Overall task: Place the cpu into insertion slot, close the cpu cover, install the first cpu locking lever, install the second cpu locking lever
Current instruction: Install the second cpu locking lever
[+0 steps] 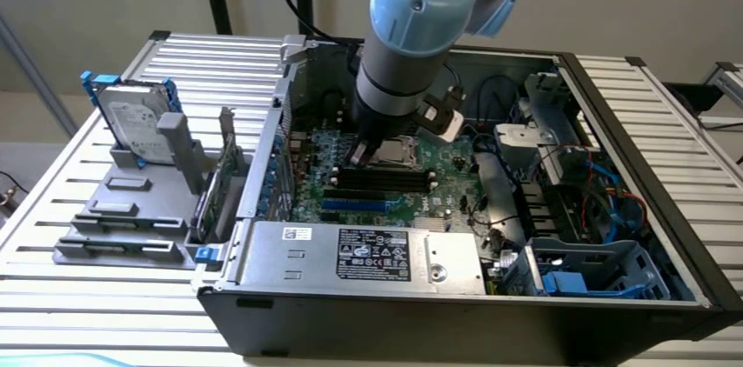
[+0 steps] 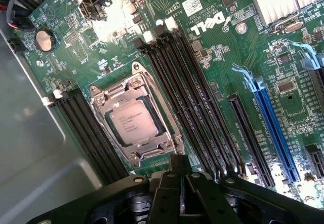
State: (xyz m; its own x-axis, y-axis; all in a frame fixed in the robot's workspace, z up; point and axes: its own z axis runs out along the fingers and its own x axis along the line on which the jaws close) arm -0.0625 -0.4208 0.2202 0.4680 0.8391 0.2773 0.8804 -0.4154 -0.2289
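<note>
Jaws fully closed, holding nothing; pale silver cpu [image 2: 132, 124] seated in socket, cpu cover [image 2: 135, 116] framing it.

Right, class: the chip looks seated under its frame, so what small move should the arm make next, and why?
Probably ease the shut pincer down beside the cpu cover towards the first locking lever, which I cannot make out. The cpu already lies seated with the cover flat around it, and the pincer hovers at the socket's edge.

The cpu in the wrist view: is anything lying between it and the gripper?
Yes, part of the cpu cover is. The cpu sits in the insertion slot, framed by the cpu cover, with the cover's metal frame between it and the shut gripper.
</note>
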